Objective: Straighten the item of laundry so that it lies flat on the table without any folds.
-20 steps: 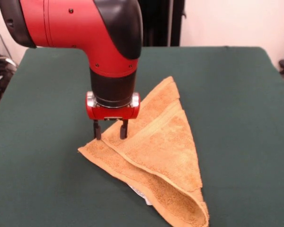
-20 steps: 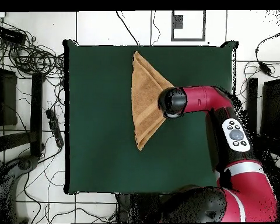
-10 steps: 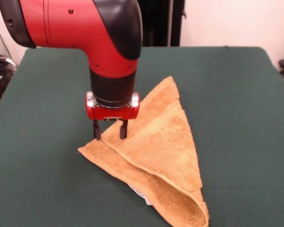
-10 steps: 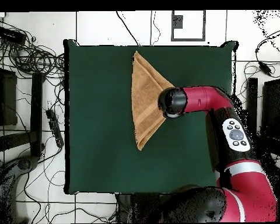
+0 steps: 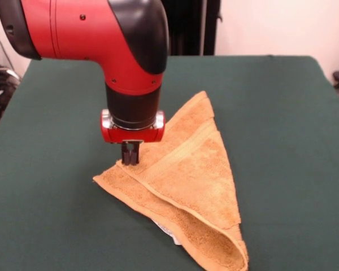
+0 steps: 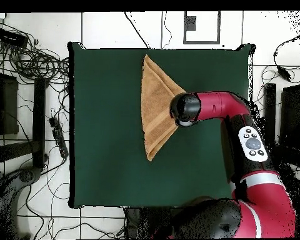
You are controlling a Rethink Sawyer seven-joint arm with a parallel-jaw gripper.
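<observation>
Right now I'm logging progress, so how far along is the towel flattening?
Nothing looks finished: the towel lies folded over into a triangle on the table. In hand: the gripper is shut on the upper layer's corner. Left: pulling that layer open until the towel lies flat with no folds.

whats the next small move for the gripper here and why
Probably lift a little and draw the pinched corner away from the fold. The gripper looks shut on the top layer's corner of the towel, which lies doubled into a triangle on the table, so peeling that layer back should open it.
</observation>
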